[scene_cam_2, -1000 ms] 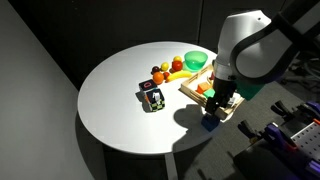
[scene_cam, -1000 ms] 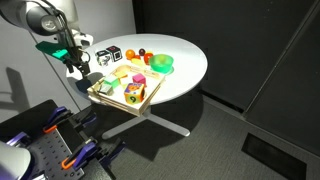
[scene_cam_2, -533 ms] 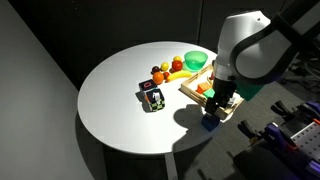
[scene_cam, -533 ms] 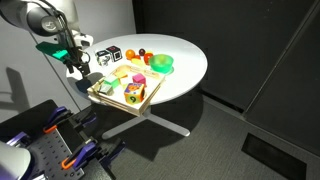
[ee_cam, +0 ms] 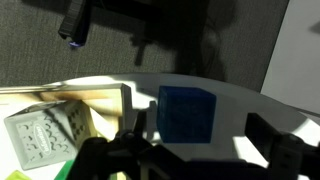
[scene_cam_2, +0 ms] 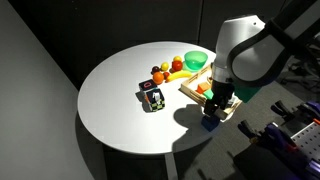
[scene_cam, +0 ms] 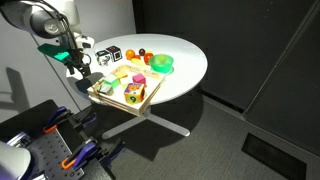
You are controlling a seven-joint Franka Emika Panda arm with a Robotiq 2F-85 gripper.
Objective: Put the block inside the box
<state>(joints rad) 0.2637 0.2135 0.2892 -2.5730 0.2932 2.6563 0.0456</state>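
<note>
The blue block (ee_cam: pixel 187 113) sits on the white round table just outside the corner of the light-wood box (ee_cam: pixel 100 98), close to the table's edge. It also shows in both exterior views (scene_cam_2: pixel 210 122) (scene_cam: pixel 82 82). The box (scene_cam: pixel 143 102) (scene_cam_2: pixel 187 92) holds several colourful toy pieces. My gripper (ee_cam: pixel 197 152) is open and hovers right above the block, with one dark finger on each side of it and not touching it. In the exterior views the gripper (scene_cam_2: pixel 217 103) (scene_cam: pixel 77 68) points down over the block.
A green bowl (scene_cam: pixel 161 63) (scene_cam_2: pixel 195 60) and toy fruit stand beyond the box. Black-and-white patterned cubes (scene_cam: pixel 108 55) (scene_cam_2: pixel 152 98) sit near the table's middle. A grey dotted piece (ee_cam: pixel 40 135) lies in the box corner. The table edge runs just past the block.
</note>
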